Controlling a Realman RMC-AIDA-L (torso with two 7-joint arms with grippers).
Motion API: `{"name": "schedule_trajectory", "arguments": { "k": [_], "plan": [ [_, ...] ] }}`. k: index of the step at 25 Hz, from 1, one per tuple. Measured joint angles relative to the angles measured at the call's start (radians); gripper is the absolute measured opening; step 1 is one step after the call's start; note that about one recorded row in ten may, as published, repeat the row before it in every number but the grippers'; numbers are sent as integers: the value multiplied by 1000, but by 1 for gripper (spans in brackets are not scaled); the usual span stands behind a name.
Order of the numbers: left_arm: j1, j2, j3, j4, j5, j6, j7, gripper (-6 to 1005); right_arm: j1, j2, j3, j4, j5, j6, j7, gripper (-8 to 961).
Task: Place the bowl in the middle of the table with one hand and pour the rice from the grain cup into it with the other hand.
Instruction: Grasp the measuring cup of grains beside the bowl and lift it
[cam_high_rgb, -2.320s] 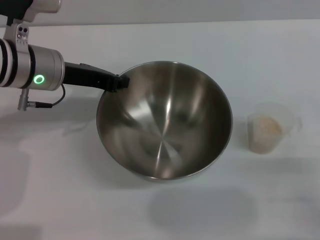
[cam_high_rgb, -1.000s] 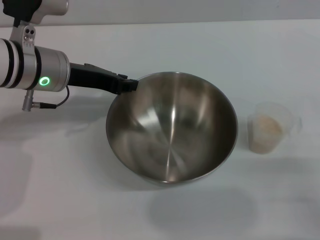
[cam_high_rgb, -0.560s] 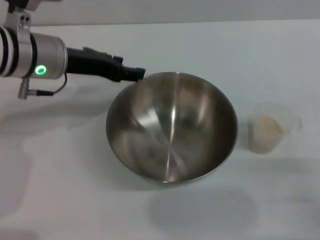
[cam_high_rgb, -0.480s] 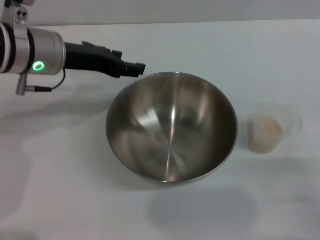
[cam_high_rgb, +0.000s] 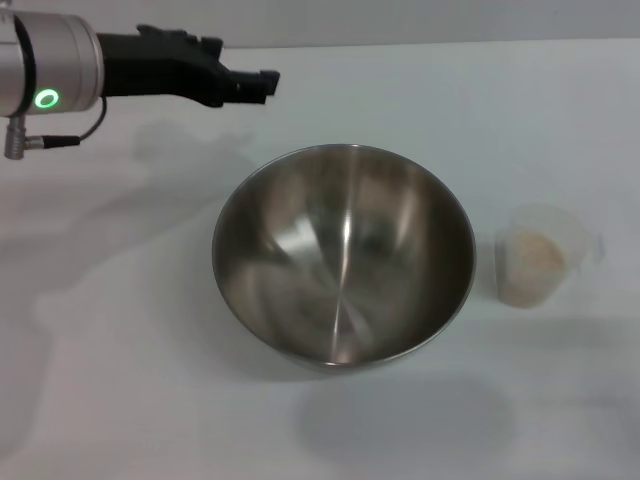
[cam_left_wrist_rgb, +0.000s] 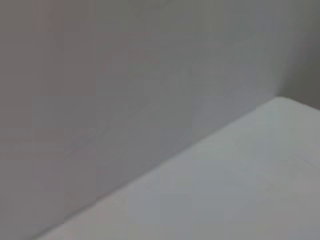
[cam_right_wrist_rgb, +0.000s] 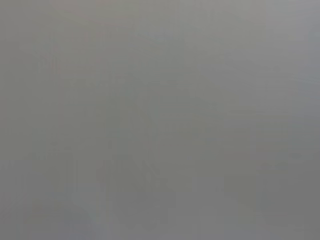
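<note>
The steel bowl (cam_high_rgb: 343, 255) stands empty near the middle of the white table (cam_high_rgb: 120, 380). The clear grain cup (cam_high_rgb: 540, 255) stands upright just to its right, with a pale heap of rice (cam_high_rgb: 533, 252) inside. My left gripper (cam_high_rgb: 258, 85) is open and empty. It hovers behind and to the left of the bowl, clear of its rim. The left wrist view shows only a bare piece of the table (cam_left_wrist_rgb: 240, 190) and a grey wall. My right gripper is out of view, and the right wrist view shows plain grey.
The table's far edge (cam_high_rgb: 420, 42) runs along the top of the head view, with a grey wall behind it. The left arm's silver wrist with a green light (cam_high_rgb: 45, 98) reaches in from the top left.
My left gripper has let go of the bowl's rim and drawn up and back to the left. The bowl slid slightly right, then stayed put. The cup has not moved.
</note>
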Motion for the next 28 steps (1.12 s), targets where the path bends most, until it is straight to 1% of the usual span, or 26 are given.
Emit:
{"name": "schedule_trajectory", "arguments": {
  "k": [3, 6, 7, 8, 9, 10, 11, 14, 15, 16, 17, 18, 19, 20, 21, 22, 23, 24, 25, 26, 27, 28],
  "plan": [
    [41, 0, 29, -54, 0, 59, 1, 790, -2, 0, 0, 1, 0, -3, 0, 825],
    [101, 1, 79, -134, 0, 155, 13, 809, -3, 0, 0, 2, 0, -4, -1, 825],
    [131, 0, 102, -162, 0, 214, 30, 816, -3, 0, 0, 2, 1, -4, -2, 825],
    [166, 0, 132, -191, 0, 282, 50, 816, -3, 0, 0, 2, 1, -4, -2, 825],
    [205, 0, 169, -217, 0, 379, 75, 816, -4, 0, 0, 2, 1, -5, -2, 825],
    [269, 1, 236, -245, 1, 542, 113, 816, -5, 0, 0, 2, 1, -9, -3, 826],
    [269, 1, 236, -245, 1, 542, 113, 816, -5, 0, 0, 2, 1, -9, -3, 826],
    [359, 3, 351, -254, 6, 823, 182, 816, -12, 0, 0, 0, 0, -21, -3, 826],
    [401, 3, 416, -235, 6, 998, 200, 816, -19, 0, 0, -1, -2, -26, -4, 826],
    [401, 3, 416, -235, 6, 998, 200, 816, -19, 0, 0, -1, -2, -26, -4, 826],
    [422, 3, 454, -214, 6, 1105, 201, 816, -22, 0, -1, -1, -3, -29, -4, 825],
    [436, 4, 479, -198, 6, 1183, 198, 816, -27, 0, -2, -2, -4, -35, -4, 825],
    [452, 4, 523, -159, 7, 1315, 193, 816, -33, 0, -3, -2, -4, -43, -5, 824],
    [460, 5, 550, -134, 10, 1406, 186, 816, -45, 0, -8, -3, -4, -64, -6, 824],
    [467, 5, 585, -94, 15, 1505, 174, 816, -45, 0, -8, -3, -4, -64, -6, 824],
    [471, 5, 637, -23, 34, 1658, 141, 816, -51, 0, -13, -3, -4, -72, -6, 825],
    [471, 5, 637, -23, 34, 1658, 141, 816, -58, 0, -22, -5, -4, -83, -6, 825],
    [463, 3, 694, 106, 90, 1878, 51, 816, -64, 0, -34, -8, -4, -91, -6, 826],
    [458, 2, 711, 158, 119, 1969, 5, 816, -75, 0, -63, -21, -5, -102, -7, 826],
    [440, 0, 739, 288, 182, 2127, -101, 816, -75, 0, -63, -21, -5, -102, -7, 826],
    [435, 0, 743, 317, 195, 2156, -124, 816, -79, 0, -78, -29, -5, -104, -8, 826],
    [424, 0, 749, 379, 223, 2225, -183, 816, -83, 1, -92, -36, -5, -105, -8, 826]
  ]
}}
